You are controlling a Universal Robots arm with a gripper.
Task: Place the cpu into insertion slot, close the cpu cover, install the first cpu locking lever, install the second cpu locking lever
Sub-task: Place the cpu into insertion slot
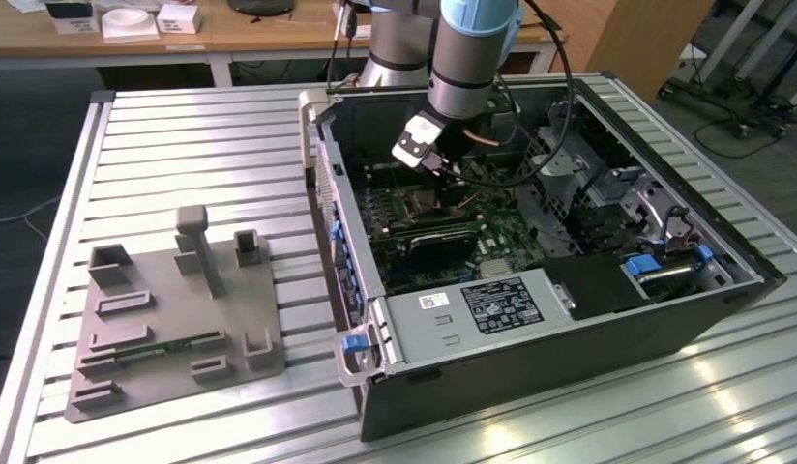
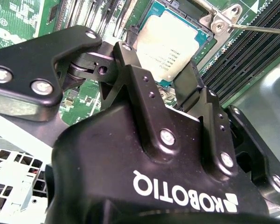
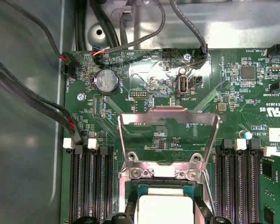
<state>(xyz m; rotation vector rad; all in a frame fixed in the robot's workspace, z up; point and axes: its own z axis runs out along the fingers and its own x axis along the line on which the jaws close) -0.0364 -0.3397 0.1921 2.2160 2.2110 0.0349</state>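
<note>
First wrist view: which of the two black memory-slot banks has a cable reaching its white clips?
The black slot bank nearer the round silver coin battery; the other bank has none.

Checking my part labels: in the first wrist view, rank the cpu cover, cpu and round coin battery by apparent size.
1. cpu cover, raised open.
2. cpu, cut off by the picture's edge, visible part still bigger than the next.
3. coin battery.

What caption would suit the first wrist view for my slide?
The cpu cover raised open on the green motherboard, the cpu sitting in the insertion slot at its hinge.
</note>
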